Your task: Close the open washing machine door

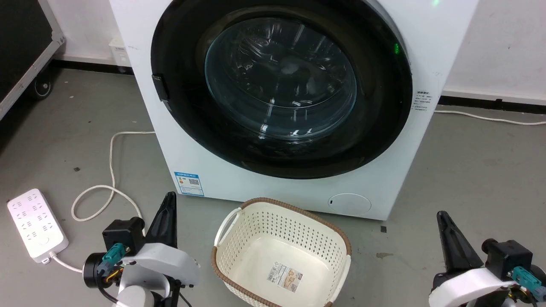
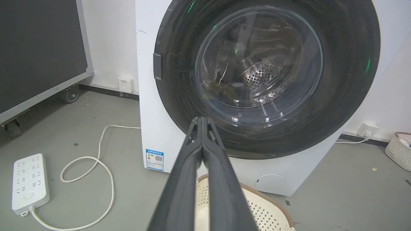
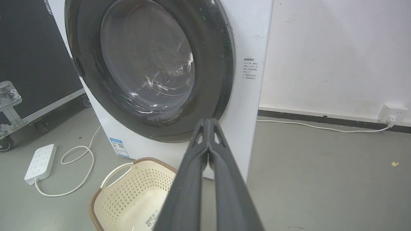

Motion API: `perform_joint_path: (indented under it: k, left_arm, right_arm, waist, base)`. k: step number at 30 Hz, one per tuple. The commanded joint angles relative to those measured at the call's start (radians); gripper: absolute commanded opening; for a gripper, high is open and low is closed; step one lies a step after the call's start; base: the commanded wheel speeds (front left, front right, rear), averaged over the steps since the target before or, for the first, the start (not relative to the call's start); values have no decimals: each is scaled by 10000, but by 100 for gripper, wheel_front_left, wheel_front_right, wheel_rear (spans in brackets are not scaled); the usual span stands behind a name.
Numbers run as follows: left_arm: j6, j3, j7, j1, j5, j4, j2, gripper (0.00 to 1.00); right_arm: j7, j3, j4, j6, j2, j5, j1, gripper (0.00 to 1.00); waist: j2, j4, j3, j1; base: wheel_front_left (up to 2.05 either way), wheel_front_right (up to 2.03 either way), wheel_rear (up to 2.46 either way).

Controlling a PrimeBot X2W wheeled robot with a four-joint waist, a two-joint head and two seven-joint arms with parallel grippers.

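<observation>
The washing machine (image 1: 213, 170) is a big white front-loader straight ahead. Its round black-rimmed washing machine door (image 1: 281, 85) stands slightly ajar from the white front, and the steel drum shows dimly through the glass bowl (image 2: 260, 61). A small black latch tab (image 1: 158, 87) sits at the door's left rim. My left gripper (image 1: 170, 195) is low at the lower left, shut with nothing in it, well short of the machine. At the lower right my right gripper (image 1: 440, 214) is likewise shut and holds nothing. The wrist views show the pressed-together tips (image 2: 202, 119) (image 3: 208, 120) pointing at the door (image 3: 147, 57).
A cream perforated basket (image 1: 298, 204) stands on the grey floor just in front of the machine, between my arms. A white power strip (image 1: 36, 224) and its looped cord (image 1: 111, 170) lie to the left. A black wheeled case (image 1: 21, 42) stands at the far left.
</observation>
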Motion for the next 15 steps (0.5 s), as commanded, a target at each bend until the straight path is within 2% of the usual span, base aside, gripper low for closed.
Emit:
perform_joint_path:
  k: [1, 15]
  left_arm:
    - [18, 33, 38, 153, 89, -80, -31, 0]
    - [41, 127, 254, 357, 426, -428, -95, 0]
  right_arm:
    - [45, 36, -94, -1, 0, -22, 39, 0]
    - [273, 133, -321, -1, -1, -117, 89, 0]
  waist:
    - [0, 2, 0, 0]
    - [0, 49, 35, 0]
  base:
    - [0, 0, 0]
    - [0, 0, 0]
